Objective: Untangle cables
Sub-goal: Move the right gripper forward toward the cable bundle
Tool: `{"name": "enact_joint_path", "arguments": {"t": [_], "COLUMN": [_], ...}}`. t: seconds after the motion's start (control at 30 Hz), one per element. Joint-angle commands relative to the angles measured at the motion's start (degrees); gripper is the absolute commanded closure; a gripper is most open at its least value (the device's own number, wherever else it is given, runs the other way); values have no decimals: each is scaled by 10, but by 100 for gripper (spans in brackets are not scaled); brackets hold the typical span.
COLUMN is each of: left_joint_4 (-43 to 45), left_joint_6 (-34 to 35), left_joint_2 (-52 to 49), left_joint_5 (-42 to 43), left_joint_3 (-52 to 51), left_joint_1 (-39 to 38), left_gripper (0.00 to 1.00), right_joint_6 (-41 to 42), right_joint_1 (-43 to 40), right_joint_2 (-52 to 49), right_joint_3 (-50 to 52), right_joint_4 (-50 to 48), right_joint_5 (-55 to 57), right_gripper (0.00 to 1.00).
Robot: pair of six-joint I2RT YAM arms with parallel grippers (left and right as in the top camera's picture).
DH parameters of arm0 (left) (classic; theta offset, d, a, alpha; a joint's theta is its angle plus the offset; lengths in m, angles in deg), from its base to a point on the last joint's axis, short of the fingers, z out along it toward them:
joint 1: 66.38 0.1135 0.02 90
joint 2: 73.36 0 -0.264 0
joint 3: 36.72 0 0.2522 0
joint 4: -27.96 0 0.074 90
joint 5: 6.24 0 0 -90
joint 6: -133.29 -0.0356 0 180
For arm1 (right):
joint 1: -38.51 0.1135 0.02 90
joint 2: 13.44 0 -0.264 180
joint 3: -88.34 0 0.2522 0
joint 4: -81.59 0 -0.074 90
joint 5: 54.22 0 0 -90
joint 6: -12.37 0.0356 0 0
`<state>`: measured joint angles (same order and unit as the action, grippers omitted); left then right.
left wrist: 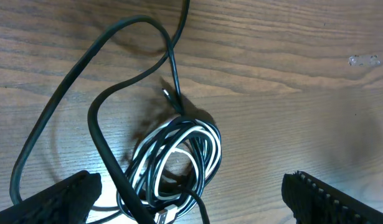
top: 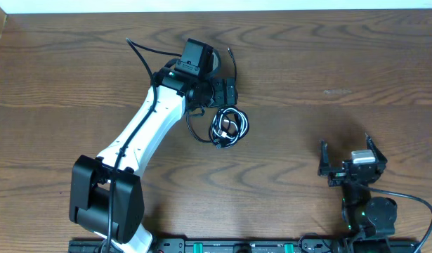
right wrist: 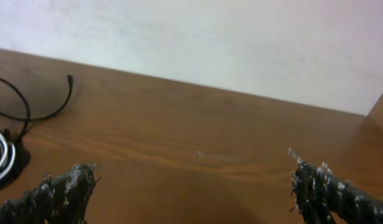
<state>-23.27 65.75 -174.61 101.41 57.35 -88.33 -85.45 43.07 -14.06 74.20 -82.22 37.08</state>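
The cables (top: 230, 126) lie in one loose coil on the wooden table (top: 328, 70), a white cord (left wrist: 174, 147) wound together with a thin black cord (left wrist: 96, 121). The black cord's loops trail away from the coil, and a small plug end (left wrist: 169, 96) rests on the wood. A metal plug (left wrist: 167, 215) shows at the coil's near edge. My left gripper (top: 226, 98) hovers open just beside the coil, its fingers (left wrist: 60, 198) wide on either side. My right gripper (top: 347, 147) is open far to the right and holds nothing. The coil's edge (right wrist: 0, 160) shows at the left of the right wrist view.
A stray black cord end (right wrist: 70, 78) curls over the wood beyond the coil. A pale wall (right wrist: 210, 37) rises behind the table's far edge. The left arm (top: 149, 126) stretches diagonally across the left half of the table.
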Motion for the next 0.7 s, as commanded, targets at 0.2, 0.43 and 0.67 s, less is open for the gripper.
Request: {"name": "enact_joint_path", "arguments": {"t": [0.2,0.43,0.67], "left_joint_4": [-2,-2,-2], "left_joint_6": [-4,-4,-4], "left_joint_2": [14,14,14], "left_joint_5": [-8,-8,-8], "left_joint_3": [13,13,13], "left_joint_1": [1,1,1], "left_gripper": [2,2,2], "right_joint_6": [51,60,42], "right_joint_1": [-3,-4,-4], "right_joint_2": [2,-77,-350], "right_joint_3": [-6,-182,-526], "right_joint_4": [-188,-46,176], "right_joint_5": [-222,-186,-188], "right_gripper": [1,1,1]}}
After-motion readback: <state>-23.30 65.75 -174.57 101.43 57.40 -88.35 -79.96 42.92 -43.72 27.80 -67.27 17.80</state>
